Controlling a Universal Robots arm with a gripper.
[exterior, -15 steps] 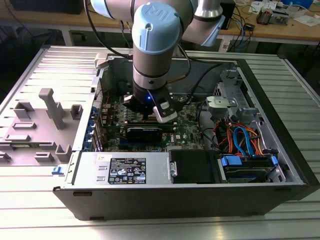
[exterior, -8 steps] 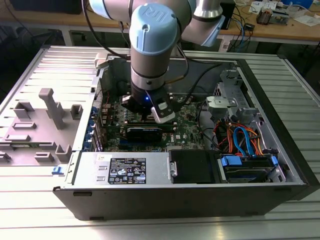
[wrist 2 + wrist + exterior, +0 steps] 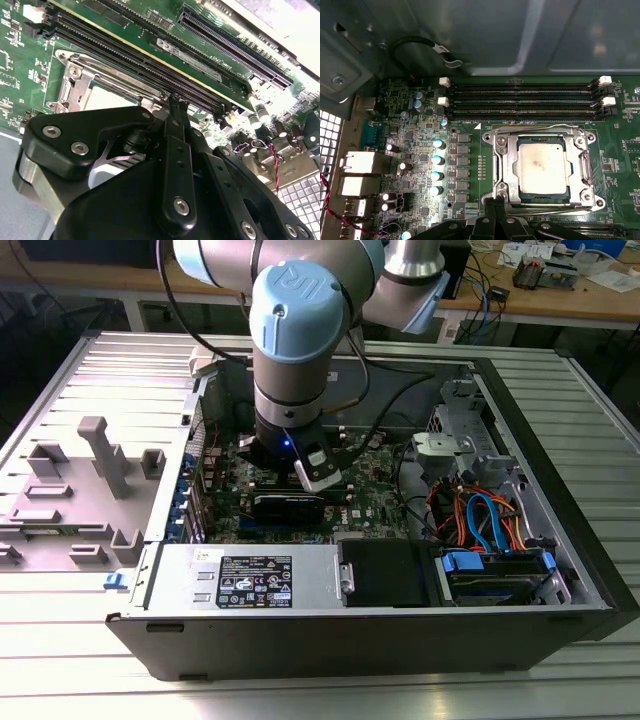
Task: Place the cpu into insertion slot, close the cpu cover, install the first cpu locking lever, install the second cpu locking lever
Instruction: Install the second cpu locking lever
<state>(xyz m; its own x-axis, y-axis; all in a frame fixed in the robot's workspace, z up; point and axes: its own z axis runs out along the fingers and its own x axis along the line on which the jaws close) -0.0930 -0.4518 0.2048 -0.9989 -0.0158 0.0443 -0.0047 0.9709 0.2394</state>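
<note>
With cpu (image 3: 542, 170) seated and cover (image 3: 542, 140) down, pressed-together gripper (image 3: 496, 204) sits at socket's 7 o'clock edge; lever step, needing precise hooking.

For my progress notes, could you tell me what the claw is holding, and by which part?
It cannot be told: the claw sits at the edge of the cpu cover, which lies closed over the cpu.

Table: a ribbed metal table (image 3: 600, 400) is seen under everything.
Computer case: an open computer case (image 3: 380, 625) is laid flat on it.
Grey fixture: a grey fixture (image 3: 75, 490) is set beside the case, at the exterior view's left.
</note>
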